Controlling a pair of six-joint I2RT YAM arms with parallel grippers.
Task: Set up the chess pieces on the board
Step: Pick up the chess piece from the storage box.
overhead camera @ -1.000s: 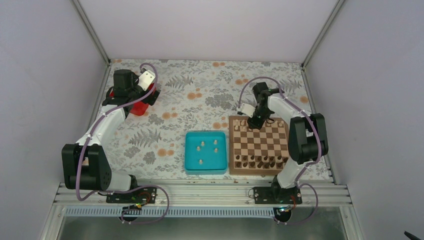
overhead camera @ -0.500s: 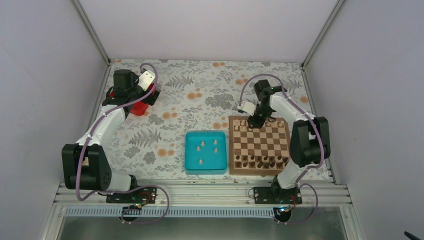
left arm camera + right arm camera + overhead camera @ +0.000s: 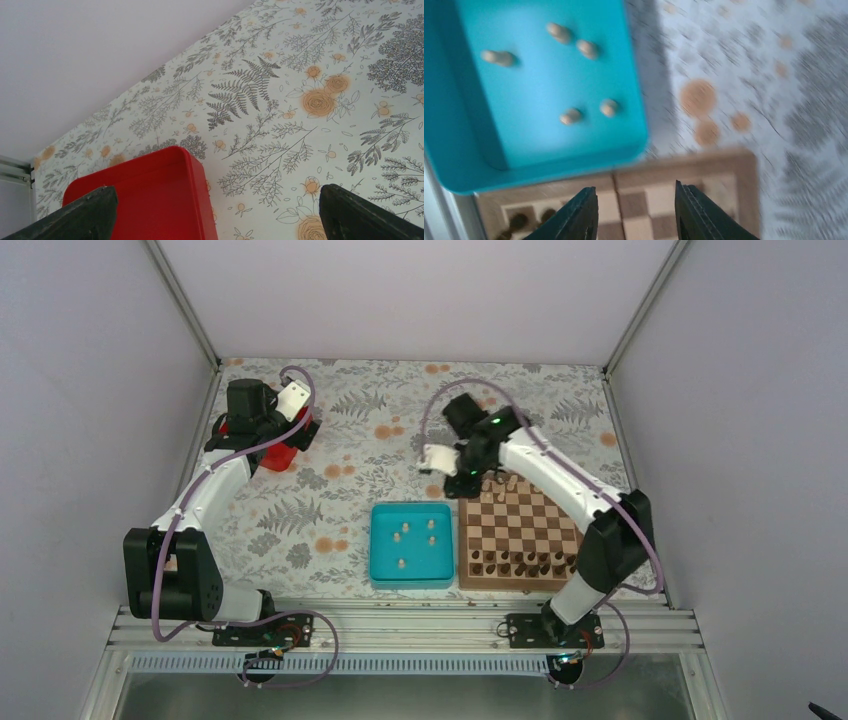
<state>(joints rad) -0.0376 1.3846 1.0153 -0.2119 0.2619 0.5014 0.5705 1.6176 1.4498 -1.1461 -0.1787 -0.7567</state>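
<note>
Hovering at the board's point(image 3: 520, 528) far left corner, the right gripper point(image 3: 635, 189) shows released, empty jaws; the left gripper's point(image 3: 216, 189) gape above a red container point(image 3: 150, 195).

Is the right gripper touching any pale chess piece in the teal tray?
Apart. In the right wrist view the right gripper is open and empty over the board; the pale pieces lie in the teal tray, well clear of it.
</note>
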